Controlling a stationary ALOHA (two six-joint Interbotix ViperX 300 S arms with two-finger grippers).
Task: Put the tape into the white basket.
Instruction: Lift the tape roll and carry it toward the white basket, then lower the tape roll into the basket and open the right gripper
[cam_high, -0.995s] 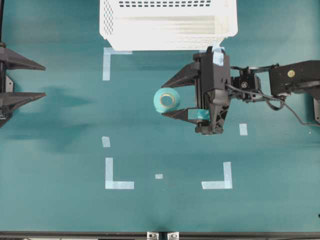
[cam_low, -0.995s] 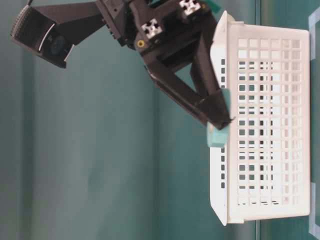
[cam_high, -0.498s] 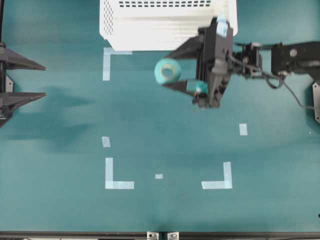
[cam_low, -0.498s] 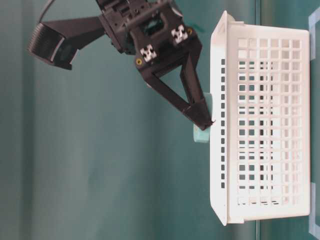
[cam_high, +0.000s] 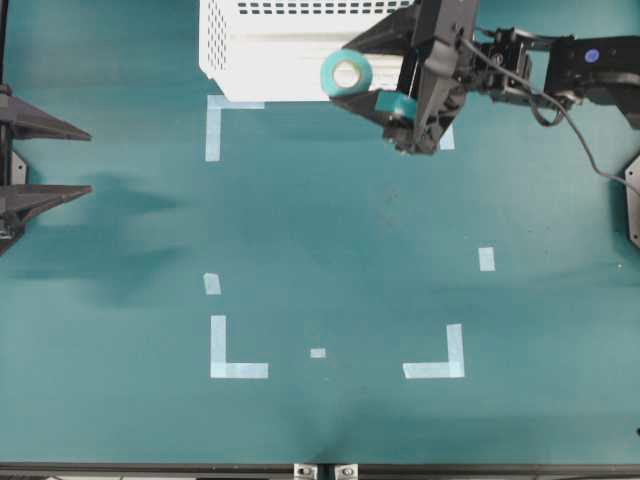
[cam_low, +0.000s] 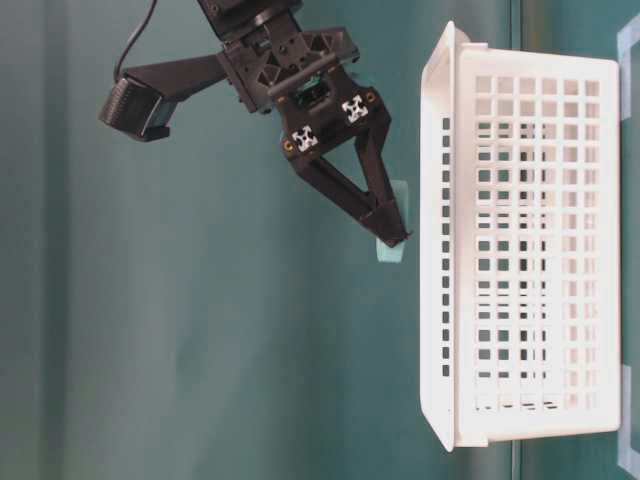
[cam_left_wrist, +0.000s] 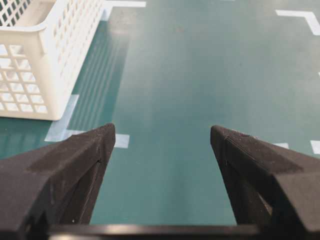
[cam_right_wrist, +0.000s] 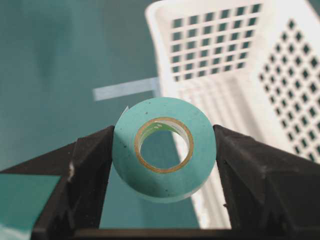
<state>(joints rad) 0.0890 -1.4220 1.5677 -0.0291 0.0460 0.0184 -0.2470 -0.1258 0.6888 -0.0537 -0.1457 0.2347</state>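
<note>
Tape: small turquoise ring, pale cardboard core, clamped in right pincer over white basket rim. Left pincer spread apart, holding nothing.

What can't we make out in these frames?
- White basket: far side cut off by the top edge, overhead view.
- Tape: mostly hidden behind the right gripper, table-level view.
- Left gripper: body cut off by the left edge, overhead view.

Top-down, rotated table-level, two wrist close-ups; white basket shared.
</note>
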